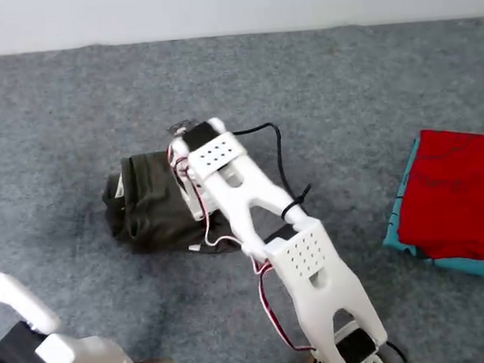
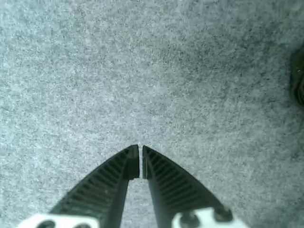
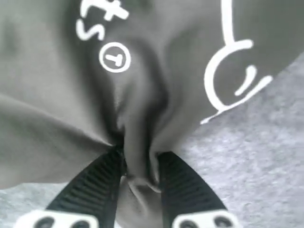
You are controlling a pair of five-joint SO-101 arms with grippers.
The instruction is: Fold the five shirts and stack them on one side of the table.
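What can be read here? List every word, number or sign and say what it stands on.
Olive shirt, pinched in the right gripper: white print, but only cut-off letter ends, a small circled-letter mark and a curved line drawing; no whole word can be read.
Red shirt lying on the teal shirt: no print seen.
Grey table cover: none.

The far stretch of the grey desk (image 1: 318,76) lies open from left to right. The right arm (image 1: 266,221) slants across the near middle to the crumpled olive shirt (image 1: 144,209). A red-topped stack (image 1: 459,191) takes the right edge, with bare desk between it and the arm.
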